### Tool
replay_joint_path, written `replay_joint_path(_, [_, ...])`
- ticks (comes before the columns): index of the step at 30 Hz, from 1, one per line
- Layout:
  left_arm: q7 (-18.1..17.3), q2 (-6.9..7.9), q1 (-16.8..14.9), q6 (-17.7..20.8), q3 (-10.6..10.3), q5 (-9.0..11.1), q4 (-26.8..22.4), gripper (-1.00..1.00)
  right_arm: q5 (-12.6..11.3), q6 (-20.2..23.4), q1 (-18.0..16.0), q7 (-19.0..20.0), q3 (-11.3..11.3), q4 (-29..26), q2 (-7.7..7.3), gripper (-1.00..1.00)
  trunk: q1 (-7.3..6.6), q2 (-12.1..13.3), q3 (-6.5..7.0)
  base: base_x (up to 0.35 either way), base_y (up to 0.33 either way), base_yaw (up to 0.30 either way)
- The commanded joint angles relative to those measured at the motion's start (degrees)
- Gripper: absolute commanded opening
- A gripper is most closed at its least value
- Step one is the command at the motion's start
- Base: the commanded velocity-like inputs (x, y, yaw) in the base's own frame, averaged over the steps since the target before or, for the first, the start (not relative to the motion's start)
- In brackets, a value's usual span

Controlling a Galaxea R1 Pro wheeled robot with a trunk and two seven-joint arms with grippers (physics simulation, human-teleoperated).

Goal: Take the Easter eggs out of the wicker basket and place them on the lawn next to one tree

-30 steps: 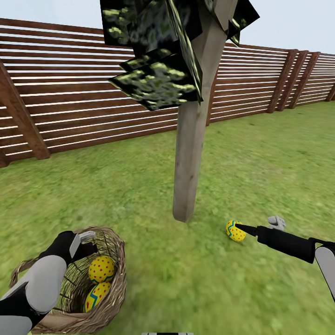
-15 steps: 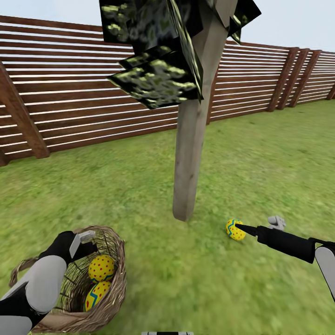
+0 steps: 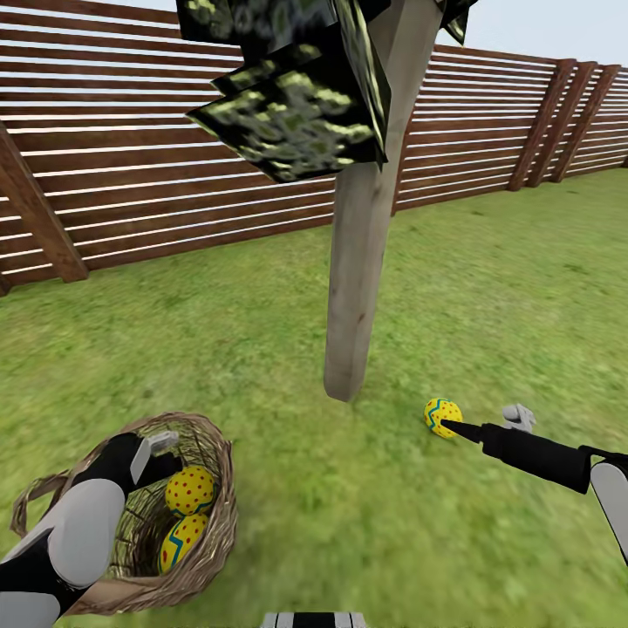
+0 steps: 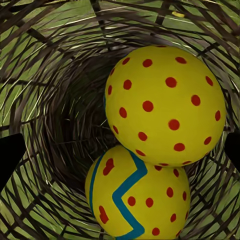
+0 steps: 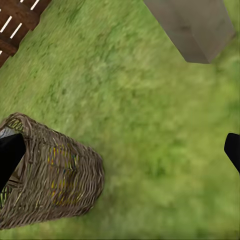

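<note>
Head view: left gripper [image 3: 161,447], spread wide, hangs over two eggs [image 3: 187,515] in the basket [image 3: 214,532]. Right gripper [image 3: 449,427], fingers parted, is held above the lawn, clear of a third egg [image 3: 440,412] beside the tree [image 3: 358,288].

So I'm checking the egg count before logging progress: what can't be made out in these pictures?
- Head view: the left arm covers part of the wicker basket, so its floor is hidden.
- Left wrist view: the dotted egg overlaps the zigzag egg, whose lower end the edge cuts off.
- Head view: the right gripper overlaps the egg on the lawn, hiding part of it.
- The tree loses its crown at the top edge.
</note>
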Motion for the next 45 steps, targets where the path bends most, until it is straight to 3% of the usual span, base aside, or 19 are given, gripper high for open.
replay_joint_path(1, [0.13,-0.03,-0.05,0.04,0.30,0.08,-0.03,1.00,0.39,0.24,-0.04,0.49,-0.07,0.00,0.00,1.00,-0.01,-0.02,-0.05,0.000,0.000,0.000])
replay_joint_path(10, [0.13,-0.08,-0.01,-0.85,-0.66,0.08,0.01,1.00,0.39,0.24,-0.04,0.51,-0.07,0.00,0.00,1.00,-0.01,-0.02,-0.05,0.000,0.000,0.000])
replay_joint_path(25, [0.13,-0.08,0.03,-2.60,-1.35,0.08,0.16,1.00,0.39,0.24,-0.04,0.50,-0.07,0.00,0.00,1.00,0.38,-0.22,-3.37,0.000,0.000,0.000])
replay_joint_path(39, [-0.03,-0.01,0.11,-5.14,-2.01,0.08,0.00,1.00,0.39,0.24,-0.04,0.51,-0.07,0.00,0.00,1.00,0.38,-0.22,-3.37,0.000,0.000,0.000])
replay_joint_path(45, [-4.61,0.36,0.12,-5.63,-2.24,0.06,0.05,1.00,0.39,0.24,-0.04,0.50,-0.07,0.00,0.00,1.00,0.38,-0.22,-3.37,0.000,0.000,0.000])
